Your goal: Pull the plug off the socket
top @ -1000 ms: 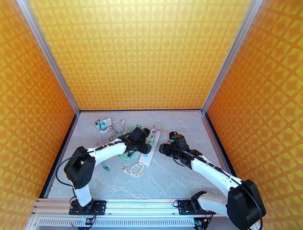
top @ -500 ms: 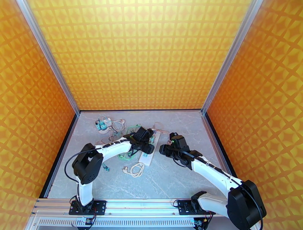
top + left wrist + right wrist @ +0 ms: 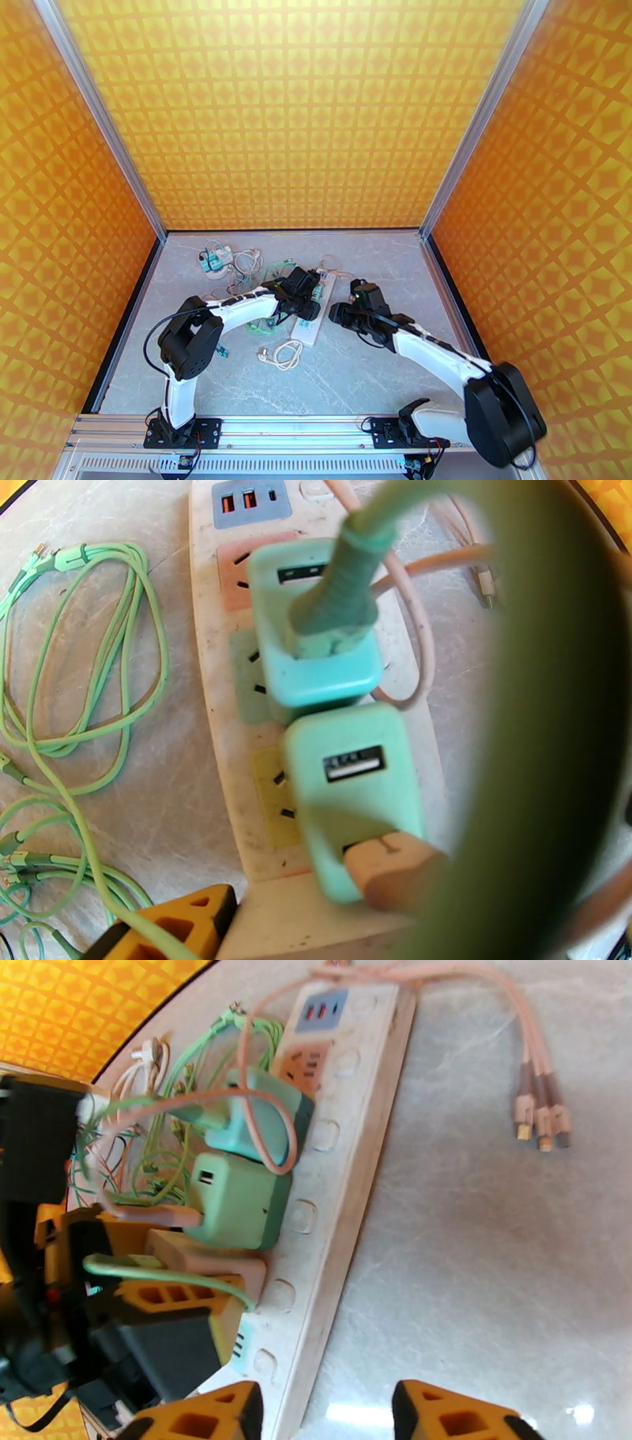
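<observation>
Jutting from the oblong cream socket strip (image 3: 347, 1169), boxy mint plug (image 3: 351, 796)

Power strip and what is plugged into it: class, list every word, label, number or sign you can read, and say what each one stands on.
No text can be read here.
Power strip: no print shows beside its sockets or USB ports.
Upper charger: plain face, no label.
Lower charger: plain face, no label.
Peach plug: a faint raised mark, too blurred to read.
</observation>
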Action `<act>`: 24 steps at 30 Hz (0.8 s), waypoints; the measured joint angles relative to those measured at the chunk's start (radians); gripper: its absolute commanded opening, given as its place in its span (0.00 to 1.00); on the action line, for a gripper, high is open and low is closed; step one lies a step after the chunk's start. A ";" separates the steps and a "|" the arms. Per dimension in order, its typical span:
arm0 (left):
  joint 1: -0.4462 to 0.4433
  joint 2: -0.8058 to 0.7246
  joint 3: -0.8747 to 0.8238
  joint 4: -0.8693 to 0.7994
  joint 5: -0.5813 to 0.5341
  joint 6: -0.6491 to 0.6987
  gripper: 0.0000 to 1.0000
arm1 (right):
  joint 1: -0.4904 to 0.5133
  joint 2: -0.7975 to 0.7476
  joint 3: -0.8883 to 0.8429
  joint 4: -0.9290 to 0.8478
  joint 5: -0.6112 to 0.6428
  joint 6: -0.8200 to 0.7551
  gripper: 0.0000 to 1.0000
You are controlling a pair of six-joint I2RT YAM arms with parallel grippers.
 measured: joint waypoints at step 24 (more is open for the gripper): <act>-0.007 0.000 0.002 -0.002 -0.017 -0.010 0.42 | -0.033 0.302 0.019 0.227 -0.132 0.155 0.36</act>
